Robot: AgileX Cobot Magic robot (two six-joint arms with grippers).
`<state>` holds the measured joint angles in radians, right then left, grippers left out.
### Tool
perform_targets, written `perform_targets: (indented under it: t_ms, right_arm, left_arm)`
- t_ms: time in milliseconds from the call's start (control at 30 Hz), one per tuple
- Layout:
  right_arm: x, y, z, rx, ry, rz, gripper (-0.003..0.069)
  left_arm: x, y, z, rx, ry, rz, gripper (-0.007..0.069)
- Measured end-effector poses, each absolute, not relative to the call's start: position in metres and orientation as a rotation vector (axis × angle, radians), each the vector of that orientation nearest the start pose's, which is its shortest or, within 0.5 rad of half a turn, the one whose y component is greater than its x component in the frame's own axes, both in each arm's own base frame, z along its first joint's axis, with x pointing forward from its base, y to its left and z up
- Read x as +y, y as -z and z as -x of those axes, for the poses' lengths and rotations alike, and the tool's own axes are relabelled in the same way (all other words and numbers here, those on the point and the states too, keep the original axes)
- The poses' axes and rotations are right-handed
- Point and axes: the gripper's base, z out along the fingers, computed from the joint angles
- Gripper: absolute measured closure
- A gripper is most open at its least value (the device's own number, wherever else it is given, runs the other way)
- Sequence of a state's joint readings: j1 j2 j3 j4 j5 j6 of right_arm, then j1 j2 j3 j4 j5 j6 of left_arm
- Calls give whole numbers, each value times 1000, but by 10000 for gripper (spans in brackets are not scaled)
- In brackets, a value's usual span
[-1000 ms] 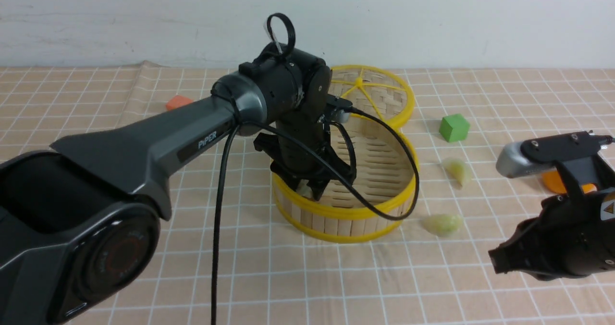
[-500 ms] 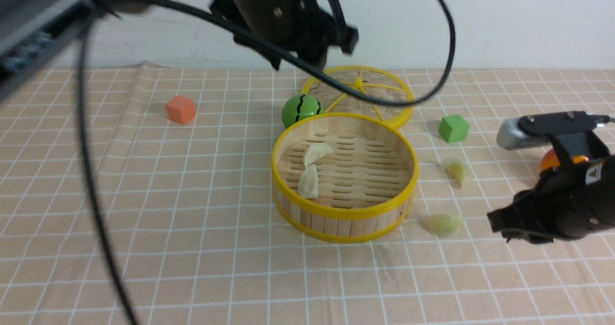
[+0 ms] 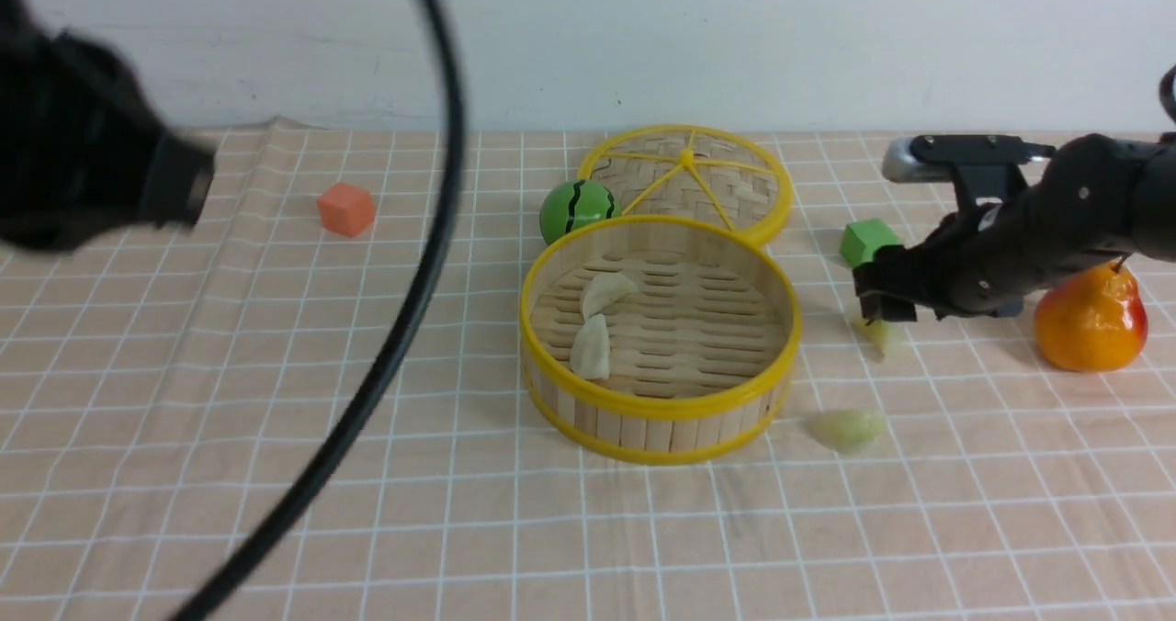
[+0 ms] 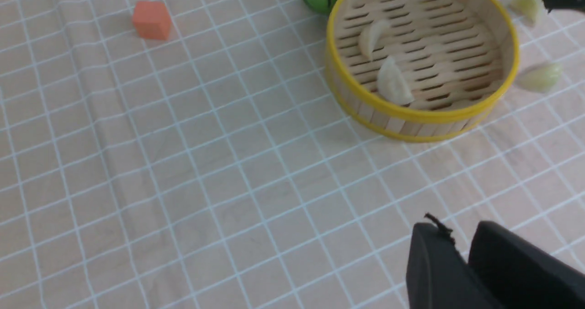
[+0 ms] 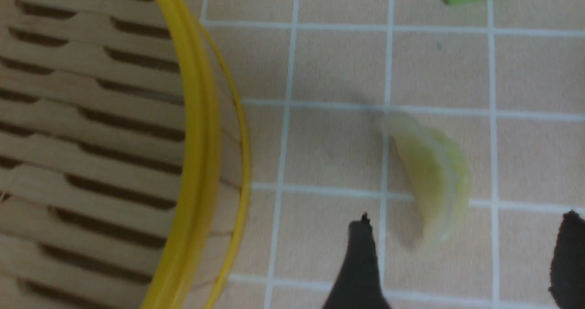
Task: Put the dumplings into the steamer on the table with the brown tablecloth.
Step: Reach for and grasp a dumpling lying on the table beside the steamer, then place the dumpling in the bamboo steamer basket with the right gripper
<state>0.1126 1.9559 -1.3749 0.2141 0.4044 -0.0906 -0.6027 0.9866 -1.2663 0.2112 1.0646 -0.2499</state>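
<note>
On my front feed the steamer (image 3: 657,407) stands upright near the middle of the surface, on the brown tablecloth (image 3: 276,373). Two of the dumplings are already inside it, on the left part of the slatted floor: the far whitish dumpling (image 3: 606,292) and the near whitish dumpling (image 3: 590,350), just beside each other. The other two lie on the cloth to the right of the basket. The front green dumpling (image 3: 847,428) sits near the wall but apart from it, and the back green dumpling (image 3: 877,336) sits under the tips of my right pincer (image 3: 879,309).

On the right wrist feed that pincer's jaws stand wide. One end of the back green dumpling reaches in between the dark fingertips (image 5: 361,254), and I see no contact with either one. The pincer holds nothing.

My left pincer (image 4: 458,236) is far off to the left, well apart from the steamer, and it is only a dark blur on the front feed. Its wrist feed shows the two fingers narrow, close together, with nothing between them. A black cable (image 3: 404,309) arcs across the front feed.

The woven lid (image 3: 689,175) lies flat just behind the steamer, and the green striped ball (image 3: 576,209) is at its left edge. An orange cube (image 3: 346,208) sits well to the left. A green cube (image 3: 864,240) sits just behind the right pincer, and an orange-red fruit (image 3: 1091,318) sits beside the right arm
</note>
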Motion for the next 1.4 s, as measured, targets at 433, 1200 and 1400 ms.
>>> perform_targets:
  t_ms: [433, 1200, 1400]
  right_arm:
    - [62, -174, -460, 2567, -138, 330, 447]
    - [183, -193, -460, 2313, -222, 769, 193]
    - [168, -259, -430, 2371, -249, 799, 73]
  left_arm:
    - [12, -282, -40, 1983, 264, -7, 514]
    - [-9, -254, -67, 1981, 186, -159, 512]
    - [-9, -255, -68, 1977, 189, -162, 512]
